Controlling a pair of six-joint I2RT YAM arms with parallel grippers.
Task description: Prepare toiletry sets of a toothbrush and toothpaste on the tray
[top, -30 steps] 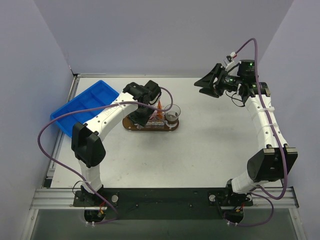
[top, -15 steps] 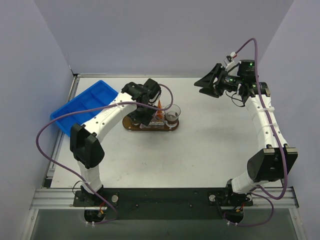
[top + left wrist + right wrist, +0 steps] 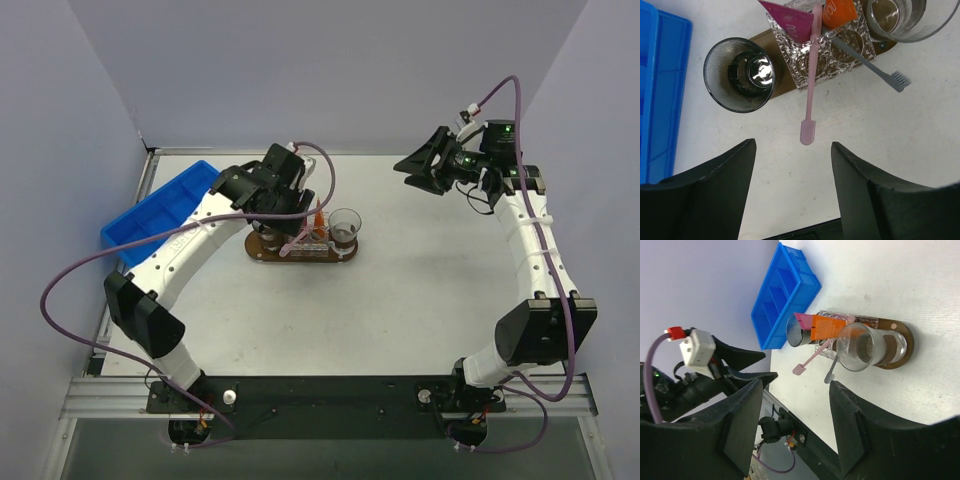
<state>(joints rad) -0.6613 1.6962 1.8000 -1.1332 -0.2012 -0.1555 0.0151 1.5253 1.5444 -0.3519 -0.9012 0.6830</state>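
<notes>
The dark-brown tray lies mid-table and shows under my left wrist too. On it stand a dark cup, a silvery holder and a clear glass. The holder holds an orange toothpaste tube, a pink tube, a pink toothbrush and a grey toothbrush, both leaning out over the table. My left gripper is open and empty, hovering well above the tray. My right gripper is open and empty, high at the back right.
A blue plastic bin with dividers sits at the left table edge, also seen from the right wrist. The orange tube and clear glass show there too. Purple cables loop around both arms.
My left gripper has drawn back from the holder on the tray, up and slightly toward the back of the table, and its arm has swung out. The right gripper shifted slightly right.
</notes>
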